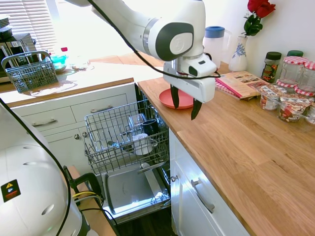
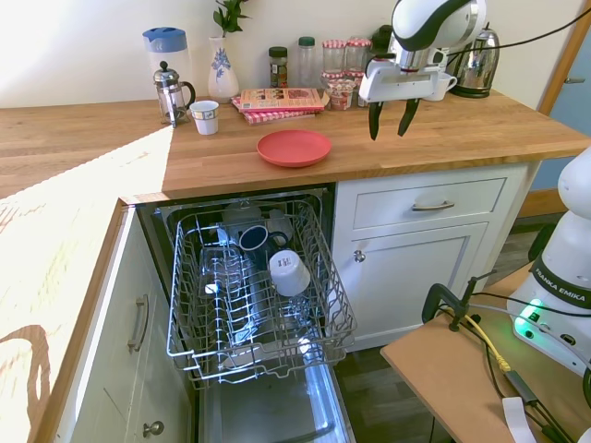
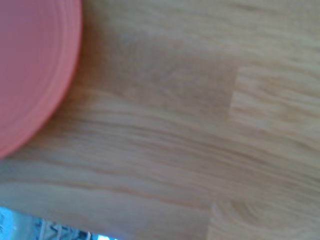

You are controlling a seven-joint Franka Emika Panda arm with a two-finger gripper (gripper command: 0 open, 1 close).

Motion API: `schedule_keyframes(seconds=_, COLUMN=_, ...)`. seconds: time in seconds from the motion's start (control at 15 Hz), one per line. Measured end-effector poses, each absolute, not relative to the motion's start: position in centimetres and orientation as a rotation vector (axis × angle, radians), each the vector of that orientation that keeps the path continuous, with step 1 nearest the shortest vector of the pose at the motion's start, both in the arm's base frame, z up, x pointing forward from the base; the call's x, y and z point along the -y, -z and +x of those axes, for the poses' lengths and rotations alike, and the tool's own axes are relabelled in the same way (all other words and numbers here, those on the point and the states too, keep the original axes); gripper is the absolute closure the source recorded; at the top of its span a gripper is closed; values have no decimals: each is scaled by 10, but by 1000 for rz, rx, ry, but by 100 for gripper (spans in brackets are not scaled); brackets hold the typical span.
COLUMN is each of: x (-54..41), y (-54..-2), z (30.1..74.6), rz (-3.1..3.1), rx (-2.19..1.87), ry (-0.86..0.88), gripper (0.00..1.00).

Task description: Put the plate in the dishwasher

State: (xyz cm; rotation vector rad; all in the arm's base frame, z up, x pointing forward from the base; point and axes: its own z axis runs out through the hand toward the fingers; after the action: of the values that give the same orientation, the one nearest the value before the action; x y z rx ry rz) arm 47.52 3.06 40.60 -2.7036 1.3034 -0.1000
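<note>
Our tool (image 2: 389, 121) hangs spread and empty near the round coral-red matte plate (image 2: 294, 147), which lies flat by the wooden counter's (image 2: 480, 129) front edge. We judge it light, stiff, breakable — best pinched at the rim.

Home kitchen, wooden worktop (image 2: 83, 148), dishwasher (image 2: 259, 295), kettle (image 2: 480, 51)

Wood, matte plastic and bright wire around me

My gripper (image 2: 389, 123) has dark matte fingers under a glossy white shell. The plate (image 2: 294, 147) looks matte coral, smooth, faint rings near its rim in my wrist view (image 3: 30, 70). The countertop (image 1: 246, 147) is oiled wood, satin, with block-jointed grain. The dishwasher (image 2: 254, 305) shows a grey coated wire rack and a shiny steel inner door. A white cup (image 2: 290, 273) in the rack looks glossy ceramic.
</note>
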Motion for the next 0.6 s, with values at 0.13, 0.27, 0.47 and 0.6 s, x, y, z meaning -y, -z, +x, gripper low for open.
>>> schedule_keyframes(seconds=0.13, x=-34, y=-404, z=503, rz=-2631, rx=-1275, ry=83, gripper=0)
schedule_keyframes(seconds=0.27, x=-39, y=-387, z=532, rz=-2579, rx=-1239, ry=49, gripper=0)
schedule_keyframes(seconds=0.47, x=-49, y=-361, z=564, rz=-2529, rx=-1173, ry=25, gripper=0)
schedule_keyframes(seconds=0.6, x=-56, y=-353, z=576, rz=-2504, rx=-1133, ry=36, gripper=0)
